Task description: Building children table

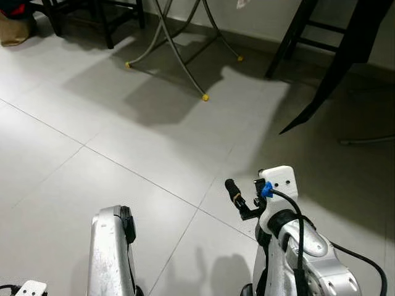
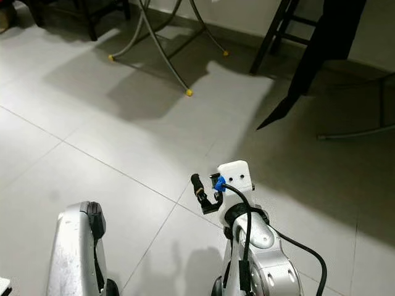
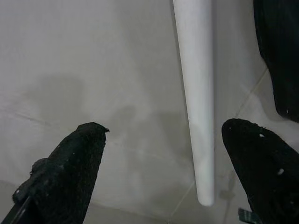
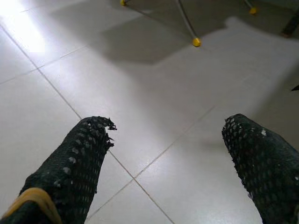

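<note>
A white round rod (image 3: 196, 93), like a small table leg, runs over the pale tiled floor in the left wrist view. My left gripper (image 3: 166, 128) is open; the rod passes between its two black fingers, nearer one of them and touching neither. My left forearm (image 1: 111, 246) points down at the bottom left of the left eye view. My right gripper (image 4: 169, 120) is open too, with only bare floor between its fingers. In the left eye view, one of its fingers (image 1: 232, 189) pokes out beside the white wrist housing (image 1: 279, 183).
Ahead stands a metal-legged frame with yellow feet (image 1: 205, 97). Dark chair legs (image 1: 290, 37) and a hanging black cloth (image 1: 345, 55) are at the right, more dark furniture legs (image 1: 105, 24) at the far left. Open tiled floor (image 1: 123, 142) lies between.
</note>
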Tool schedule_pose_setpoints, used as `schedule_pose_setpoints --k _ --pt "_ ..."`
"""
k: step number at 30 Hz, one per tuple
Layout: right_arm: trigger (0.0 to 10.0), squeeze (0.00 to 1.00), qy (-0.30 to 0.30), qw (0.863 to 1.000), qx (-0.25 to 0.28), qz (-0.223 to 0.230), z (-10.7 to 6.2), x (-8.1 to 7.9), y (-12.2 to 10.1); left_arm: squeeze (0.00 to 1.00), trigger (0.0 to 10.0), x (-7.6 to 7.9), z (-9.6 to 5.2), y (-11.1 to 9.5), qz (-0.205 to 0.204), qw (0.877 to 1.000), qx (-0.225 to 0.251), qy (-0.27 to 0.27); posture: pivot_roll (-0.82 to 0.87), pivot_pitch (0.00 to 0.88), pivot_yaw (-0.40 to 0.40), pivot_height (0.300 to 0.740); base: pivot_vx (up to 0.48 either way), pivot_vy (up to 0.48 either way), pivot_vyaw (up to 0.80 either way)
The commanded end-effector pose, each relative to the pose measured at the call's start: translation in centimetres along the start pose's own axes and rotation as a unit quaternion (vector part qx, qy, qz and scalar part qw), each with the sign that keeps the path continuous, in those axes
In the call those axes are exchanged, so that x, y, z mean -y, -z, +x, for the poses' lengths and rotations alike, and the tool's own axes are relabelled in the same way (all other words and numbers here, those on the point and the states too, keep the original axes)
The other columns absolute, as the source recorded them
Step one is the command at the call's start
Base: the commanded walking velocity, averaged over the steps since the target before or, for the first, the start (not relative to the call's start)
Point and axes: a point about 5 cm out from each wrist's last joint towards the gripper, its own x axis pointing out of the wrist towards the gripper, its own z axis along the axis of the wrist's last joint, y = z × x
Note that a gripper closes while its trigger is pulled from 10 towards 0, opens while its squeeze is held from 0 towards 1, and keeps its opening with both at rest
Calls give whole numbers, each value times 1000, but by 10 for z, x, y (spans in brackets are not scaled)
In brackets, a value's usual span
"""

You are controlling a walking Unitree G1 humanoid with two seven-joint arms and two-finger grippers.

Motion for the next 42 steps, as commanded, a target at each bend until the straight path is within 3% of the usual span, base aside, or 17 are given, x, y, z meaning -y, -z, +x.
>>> schedule_pose_setpoints --k 1,10,18,26,32,42 --pt "10000 0 -8 1000 -4 3 -3 -2 0 0 10000 3 3 16 -7 999 -30 13 55 272 -20 300 0 0 0" --pt "10000 0 -20 1000 -7 4 1 -3 -5 0 10000 27 12 30 6 993 -62 102 41 268 -40 300 0 0 0" --pt "10000 0 -26 1000 -4 3 1 -6 -8 0 10000 25 22 37 -10 994 -70 81 14 271 -45 300 0 0 0" --pt "10000 0 -32 999 3 -2 -2 -7 -17 0 10000 39 41 10 -21 997 -16 69 -36 309 -54 300 0 0 0" --pt "10000 0 -38 999 5 -2 -3 -10 -21 0 10000 46 44 6 -20 996 -14 84 -41 332 -60 300 0 0 0" --pt "10000 0 -61 998 8 2 1 -21 -29 0 10000 45 48 13 -35 996 -21 78 -57 396 -72 300 0 0 0"
